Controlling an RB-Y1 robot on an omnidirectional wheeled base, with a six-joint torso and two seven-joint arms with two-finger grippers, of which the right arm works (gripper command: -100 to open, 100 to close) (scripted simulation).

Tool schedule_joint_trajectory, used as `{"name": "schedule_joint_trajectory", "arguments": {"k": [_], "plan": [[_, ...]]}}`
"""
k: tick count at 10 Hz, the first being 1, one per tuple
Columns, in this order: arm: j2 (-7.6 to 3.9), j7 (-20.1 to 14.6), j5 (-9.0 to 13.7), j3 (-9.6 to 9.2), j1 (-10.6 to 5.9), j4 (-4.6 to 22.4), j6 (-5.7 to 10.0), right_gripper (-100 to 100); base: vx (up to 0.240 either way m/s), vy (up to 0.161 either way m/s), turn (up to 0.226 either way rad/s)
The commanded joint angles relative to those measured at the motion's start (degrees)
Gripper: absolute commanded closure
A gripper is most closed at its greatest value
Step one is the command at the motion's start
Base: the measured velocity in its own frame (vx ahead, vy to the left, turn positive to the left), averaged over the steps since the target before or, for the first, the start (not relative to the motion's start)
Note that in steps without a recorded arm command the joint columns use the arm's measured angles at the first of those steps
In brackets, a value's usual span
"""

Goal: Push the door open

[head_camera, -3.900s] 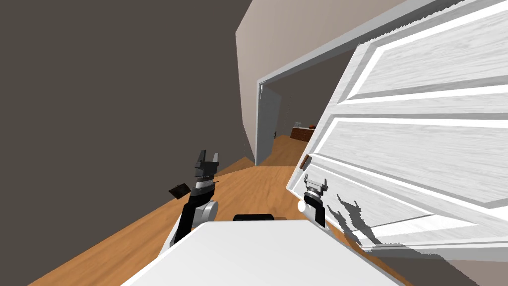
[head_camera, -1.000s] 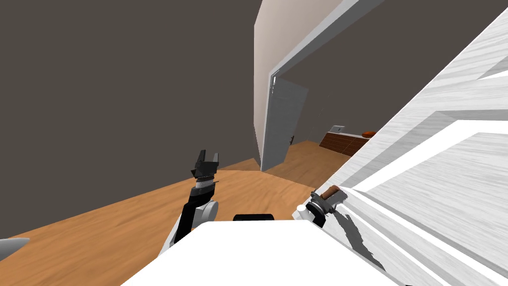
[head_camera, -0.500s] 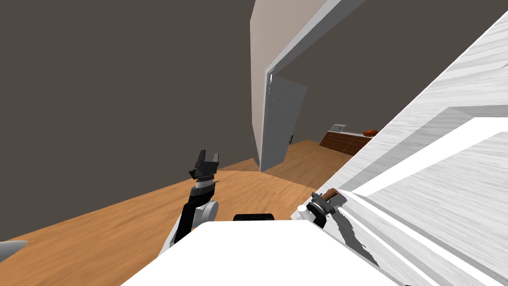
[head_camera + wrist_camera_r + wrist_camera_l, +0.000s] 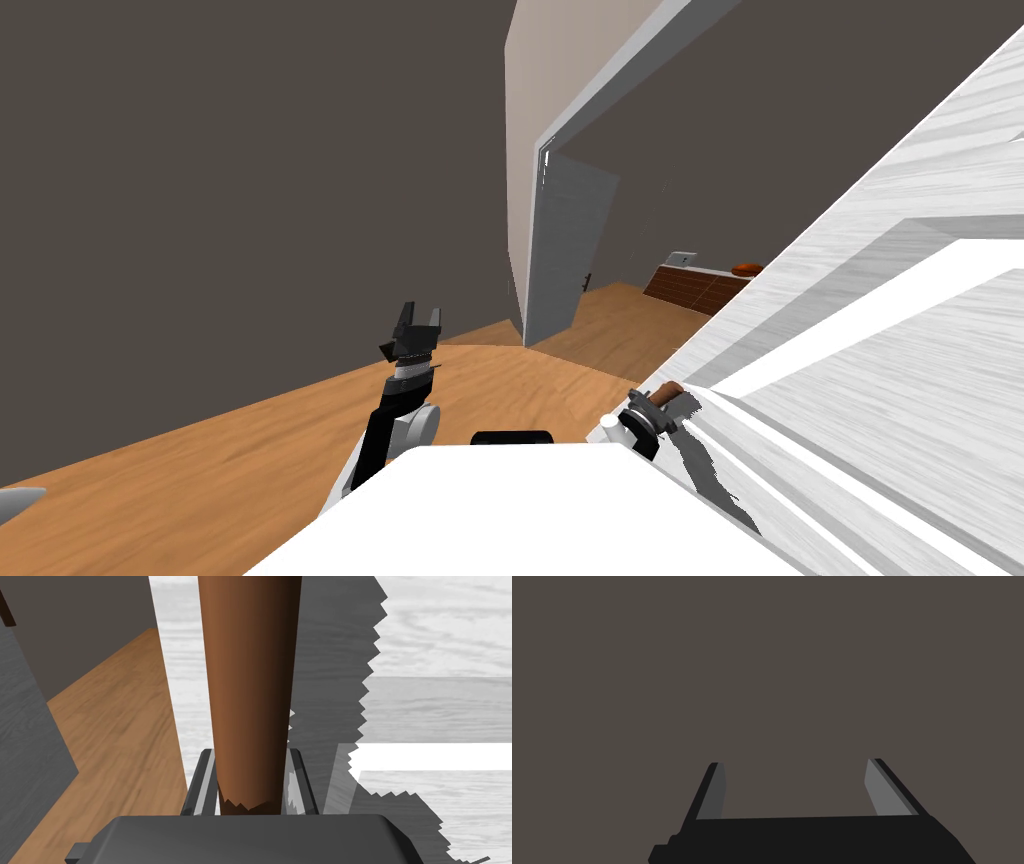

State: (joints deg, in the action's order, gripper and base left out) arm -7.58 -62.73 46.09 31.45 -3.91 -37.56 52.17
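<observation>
My right end effector (image 4: 250,781) is clamped on the brown door handle (image 4: 250,666) of the white panelled door (image 4: 880,330), which stands on my right — already swung partly open, I judge; more pushing remains. My left end effector (image 4: 794,788), fingers apart, hangs idle.

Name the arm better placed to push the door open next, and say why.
Right. The right gripper is shut on the brown handle of the white door, so it can likely push directly. The left gripper is open, away from the door, facing a dark wall.
</observation>
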Motion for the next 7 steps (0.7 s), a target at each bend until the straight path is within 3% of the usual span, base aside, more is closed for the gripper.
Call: {"name": "schedule_joint_trajectory", "arguments": {"k": [1, 7], "plan": [[-0.8, -0.2, 0.4, 0.65, -0.23, 0.8, 0.63, 100, 0.163, -0.094, -0.043], [-1.56, 0.1, 2.2, 3.03, 0.43, 1.4, 1.17, 100, 0.125, -0.129, -0.035]]}}
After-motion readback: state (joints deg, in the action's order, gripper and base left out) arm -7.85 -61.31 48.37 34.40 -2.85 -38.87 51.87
